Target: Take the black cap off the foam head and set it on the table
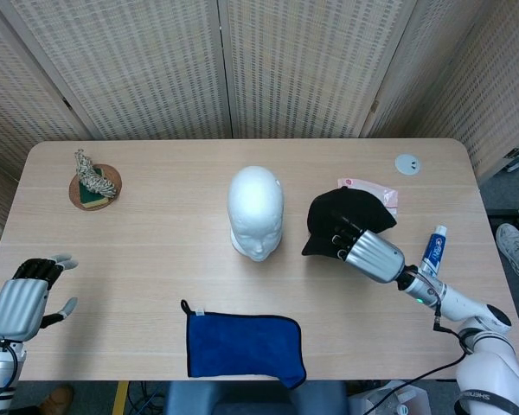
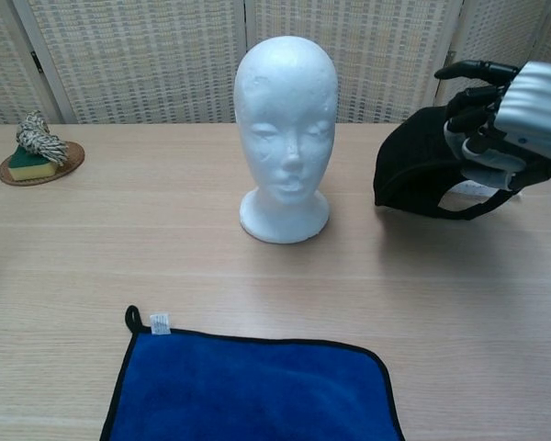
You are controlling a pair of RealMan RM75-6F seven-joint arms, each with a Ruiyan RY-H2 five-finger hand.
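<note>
Head view: the foam head (image 1: pixel 256 213) stands bare near the middle of the counter (image 1: pixel 156 216). The black cap (image 1: pixel 344 220) is off it, just to its right, held by the right hand (image 1: pixel 363 251), whose fingers (image 1: pixel 339 238) are clamped on the cap's near side. Whether the cap touches the counter cannot be told from here. A pink-and-white packet (image 1: pixel 376 192) lies partly under the cap's far edge. A toothpaste tube (image 1: pixel 433 251) sits near the counter's right edge, a small white disc (image 1: pixel 407 163) near the far right corner. The blue cloth (image 1: pixel 245 343) reaches the near edge. A woven coaster with a sponge (image 1: pixel 94 183) sits far left. The left hand (image 1: pixel 22 298) hovers over the near left corner, fingers apart, holding nothing. Bare counter lies between the foam head and the coaster.

Chest view: the right hand (image 2: pixel 505 124) grips the black cap (image 2: pixel 418 175) at its right side; the cap's lower edge is close to the counter (image 2: pixel 257 266), contact unclear. A clear gap separates cap and foam head (image 2: pixel 286 138). The blue cloth (image 2: pixel 253 386) fills the near foreground.
</note>
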